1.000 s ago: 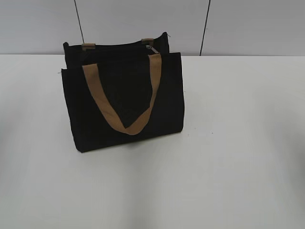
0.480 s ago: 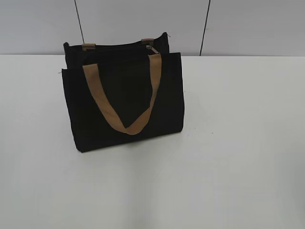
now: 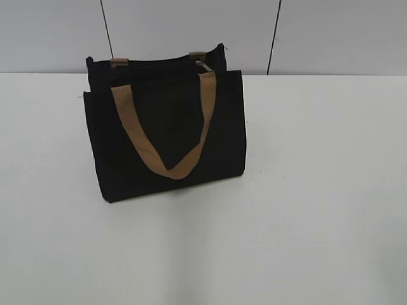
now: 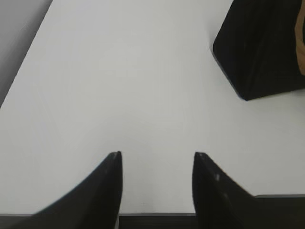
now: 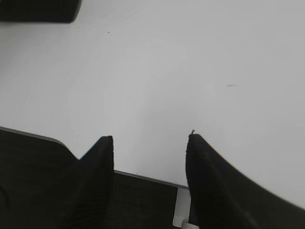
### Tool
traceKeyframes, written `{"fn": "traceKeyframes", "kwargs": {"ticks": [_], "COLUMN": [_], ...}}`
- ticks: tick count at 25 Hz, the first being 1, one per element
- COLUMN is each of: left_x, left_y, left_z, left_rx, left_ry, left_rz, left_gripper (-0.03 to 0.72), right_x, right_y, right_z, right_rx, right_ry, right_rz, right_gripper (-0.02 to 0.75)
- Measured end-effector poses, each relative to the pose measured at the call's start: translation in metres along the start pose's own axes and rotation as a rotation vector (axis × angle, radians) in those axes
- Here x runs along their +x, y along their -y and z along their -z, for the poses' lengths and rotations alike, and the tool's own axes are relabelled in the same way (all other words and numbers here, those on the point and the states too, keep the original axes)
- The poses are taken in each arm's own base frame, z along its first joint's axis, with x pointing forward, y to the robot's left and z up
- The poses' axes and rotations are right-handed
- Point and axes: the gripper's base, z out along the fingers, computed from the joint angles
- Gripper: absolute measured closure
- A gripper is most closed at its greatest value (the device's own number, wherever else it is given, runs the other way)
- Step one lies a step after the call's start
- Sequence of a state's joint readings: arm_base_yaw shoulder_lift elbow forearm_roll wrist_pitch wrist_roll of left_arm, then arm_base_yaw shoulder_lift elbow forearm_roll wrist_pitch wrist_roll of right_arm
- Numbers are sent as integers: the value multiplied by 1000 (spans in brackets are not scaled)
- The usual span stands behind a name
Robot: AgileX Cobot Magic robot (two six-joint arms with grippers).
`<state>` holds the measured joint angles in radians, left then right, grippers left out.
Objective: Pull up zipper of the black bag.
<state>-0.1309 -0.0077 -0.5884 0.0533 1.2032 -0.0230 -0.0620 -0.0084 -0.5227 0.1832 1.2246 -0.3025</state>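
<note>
Nearest to us, our left gripper point(image 4: 156, 157) is hanging over the smooth white table point(image 4: 119, 86) with its two dark, tapering fingers spread wide and nothing between them. Our right gripper point(image 5: 150, 139) is doing the same, its blunt black fingers wide apart over bare tabletop near the table's front edge. Neither gripper is showing in the exterior view.

Farther out, the black bag point(image 3: 166, 136) is standing upright on the table, boxy and made of matte fabric, well apart from both grippers. A tan webbing handle point(image 3: 166, 143) is drooping in a V down its front face. Only the exterior view is showing us the zipper point(image 3: 203, 66), its small silvery pull sitting at the right end of the top edge. The left wrist view is catching just a lower corner of the bag, the right wrist view only a dark sliver.
</note>
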Motion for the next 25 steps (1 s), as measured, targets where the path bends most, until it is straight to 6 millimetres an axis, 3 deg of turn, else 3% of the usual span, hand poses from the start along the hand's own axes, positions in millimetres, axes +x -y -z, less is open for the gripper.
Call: {"fn": "traceKeyframes", "kwargs": {"ticks": [4,25], "left_x": [-6,-4], "left_y": [5,4], "left_z": [-7,-12], "left_rx": [49,41], "left_ry": [90,86], "left_rz": [-22,-32], "left_gripper": [324,316], "right_x": [-2,-3], "right_y": [-3,-1], "right_z": [-5,-12], "right_rx": [-39,-24], "right_ry": [38,79], "right_rz": [58,1], "right_gripper": [360,357]}}
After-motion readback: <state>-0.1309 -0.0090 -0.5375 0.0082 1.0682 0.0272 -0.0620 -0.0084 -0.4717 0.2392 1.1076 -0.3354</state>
